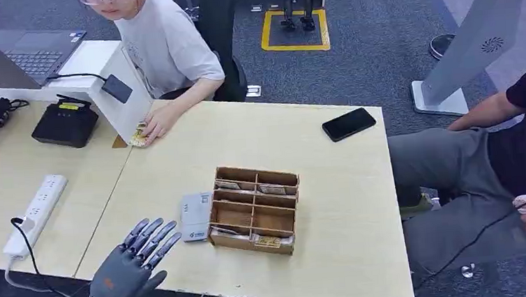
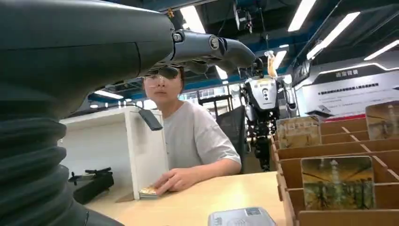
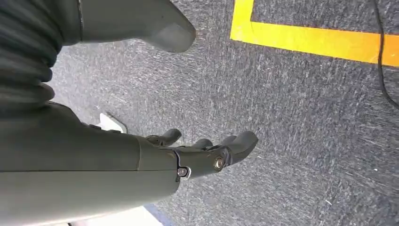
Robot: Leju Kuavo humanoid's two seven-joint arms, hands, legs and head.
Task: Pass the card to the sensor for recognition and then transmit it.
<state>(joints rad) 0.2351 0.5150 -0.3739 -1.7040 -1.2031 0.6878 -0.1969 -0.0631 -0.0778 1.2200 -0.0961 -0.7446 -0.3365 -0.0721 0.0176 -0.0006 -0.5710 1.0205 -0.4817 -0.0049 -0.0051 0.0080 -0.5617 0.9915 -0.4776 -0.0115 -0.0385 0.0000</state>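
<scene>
My left hand (image 1: 134, 261) hovers over the table's near edge, fingers spread and holding nothing, just left of the grey card sensor (image 1: 196, 217). The sensor lies flat beside a wooden card box (image 1: 254, 208) with several compartments holding picture cards (image 2: 338, 182). In the left wrist view the hand (image 2: 207, 49) reaches across the top of the picture. My right hand (image 3: 207, 153) hangs over grey carpet, fingers loosely apart and empty. A person (image 1: 162, 44) across the table rests a hand on a small stack of cards (image 1: 140, 135).
A black phone (image 1: 349, 123) lies at the table's far right. A white power strip (image 1: 35, 214), a black device (image 1: 66, 124) and a white partition (image 1: 112, 82) stand on the left. Another seated person (image 1: 485, 168) is at the right. Yellow floor tape (image 3: 310, 40) crosses the carpet.
</scene>
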